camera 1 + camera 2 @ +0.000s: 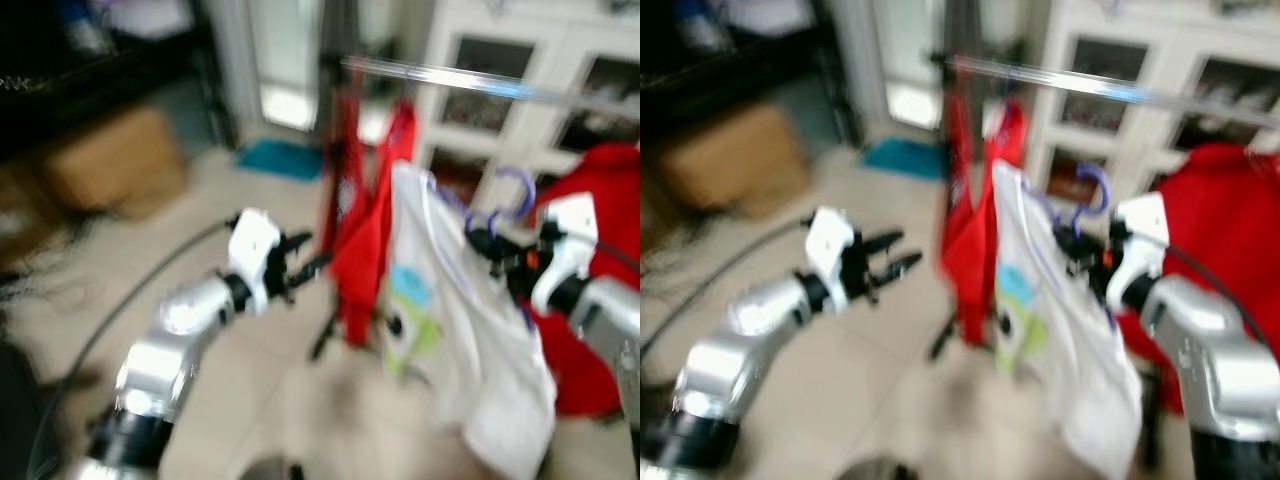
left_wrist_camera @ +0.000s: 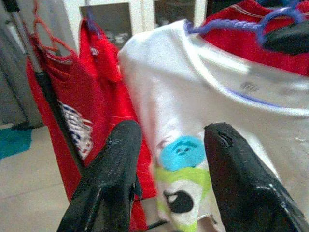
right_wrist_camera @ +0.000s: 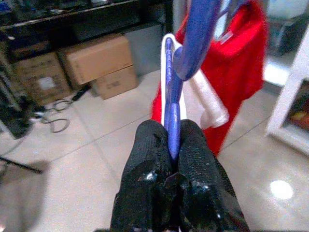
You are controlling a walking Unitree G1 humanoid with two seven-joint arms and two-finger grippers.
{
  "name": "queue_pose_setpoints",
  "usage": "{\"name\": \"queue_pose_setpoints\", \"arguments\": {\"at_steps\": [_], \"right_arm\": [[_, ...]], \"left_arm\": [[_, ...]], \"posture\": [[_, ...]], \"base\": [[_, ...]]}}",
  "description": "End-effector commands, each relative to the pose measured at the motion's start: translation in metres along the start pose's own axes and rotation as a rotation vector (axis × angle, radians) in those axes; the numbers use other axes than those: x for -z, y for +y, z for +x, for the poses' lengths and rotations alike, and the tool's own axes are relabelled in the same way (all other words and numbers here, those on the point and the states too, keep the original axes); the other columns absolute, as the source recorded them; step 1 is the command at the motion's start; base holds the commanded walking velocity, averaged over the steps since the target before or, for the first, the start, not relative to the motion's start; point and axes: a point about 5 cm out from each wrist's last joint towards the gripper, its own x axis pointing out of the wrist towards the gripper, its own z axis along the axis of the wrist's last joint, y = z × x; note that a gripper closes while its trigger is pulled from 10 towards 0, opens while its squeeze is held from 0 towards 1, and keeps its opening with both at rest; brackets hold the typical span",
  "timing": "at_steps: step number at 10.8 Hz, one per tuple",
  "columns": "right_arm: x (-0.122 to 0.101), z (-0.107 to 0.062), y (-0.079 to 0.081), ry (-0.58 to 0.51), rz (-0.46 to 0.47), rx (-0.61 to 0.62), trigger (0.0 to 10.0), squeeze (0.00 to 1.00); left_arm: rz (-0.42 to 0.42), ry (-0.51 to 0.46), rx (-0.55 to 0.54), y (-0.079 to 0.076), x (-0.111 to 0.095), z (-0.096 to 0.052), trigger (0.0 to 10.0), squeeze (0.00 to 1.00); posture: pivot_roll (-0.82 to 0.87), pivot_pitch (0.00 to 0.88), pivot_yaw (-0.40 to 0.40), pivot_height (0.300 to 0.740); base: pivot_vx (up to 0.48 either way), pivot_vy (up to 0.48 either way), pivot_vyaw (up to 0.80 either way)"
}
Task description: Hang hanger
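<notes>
The head views are blurred. A silver rail [image 1: 480, 80] runs across the upper part of the scene, in front of white glass-fronted cabinets [image 1: 520, 60]. Red garments [image 1: 365, 210] hang from the rail's left end beside a dark upright pole [image 2: 46, 87]. More red cloth [image 1: 600, 200] hangs to the right.

The purple hanger [image 1: 1092, 190] carries a white T-shirt [image 1: 450, 330] with a blue and green print. Its hook sits below the rail, apart from it, between the two red masses. The shirt's left edge lies just beside the red garments. Its hem hangs above the pale tiled floor [image 1: 280, 400].

The right tool [image 3: 173, 140] reaches in from the right with the forearm raised toward the rail. Its two fingers are pressed together on the hanger's purple shaft, just under the hook.

The left tool [image 1: 305, 262] is stretched forward at about mid height, left of the red garments and not touching them. Its fingers [image 2: 116, 164] are spread with nothing between them, and it points toward the shirt's print.

Open floor lies left of the left arm. Cardboard boxes [image 3: 96, 63] and a dark shelf unit [image 3: 58, 19] stand beyond it.
</notes>
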Motion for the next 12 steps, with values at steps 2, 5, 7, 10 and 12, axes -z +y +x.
{"name": "queue_pose_setpoints", "arguments": {"at_steps": [2, 5, 7, 10, 12], "right_arm": [[-0.008, 0.004, 0.011, -0.036, -0.048, -0.019, 0.0, 0.00], [-0.024, 0.025, 0.048, -0.126, -0.069, -0.153, 0.0, 0.00], [-0.027, 0.032, 0.060, -0.143, -0.067, -0.189, 0.0, 0.00], [-0.030, 0.034, 0.077, -0.161, -0.078, -0.280, 0.0, 0.00], [-0.033, 0.034, 0.084, -0.173, -0.079, -0.327, 0.0, 0.00]], "left_arm": [[0.000, 0.006, -0.007, 0.007, -0.006, 0.002, 10.0, 0.00], [0.000, -0.013, -0.007, 0.021, -0.019, 0.021, 10.0, 1.00], [0.019, -0.035, -0.020, 0.025, -0.028, 0.033, 10.0, 1.00], [0.052, -0.066, -0.070, 0.029, -0.034, 0.051, 10.0, 0.00], [0.050, -0.097, -0.098, 0.033, -0.037, 0.057, 7.6, 0.00]], "posture": [[0.00, 0.000, 0.048, 0.740], [0.00, 0.000, 0.046, 0.740], [0.00, 0.000, 0.051, 0.740], [0.00, 0.000, 0.049, 0.740], [0.00, 0.000, 0.051, 0.740]], "base": [[0.000, 0.000, 0.00], [0.000, 0.000, 0.00], [0.000, 0.000, 0.00], [0.000, 0.000, 0.00], [0.000, 0.000, 0.00]]}}
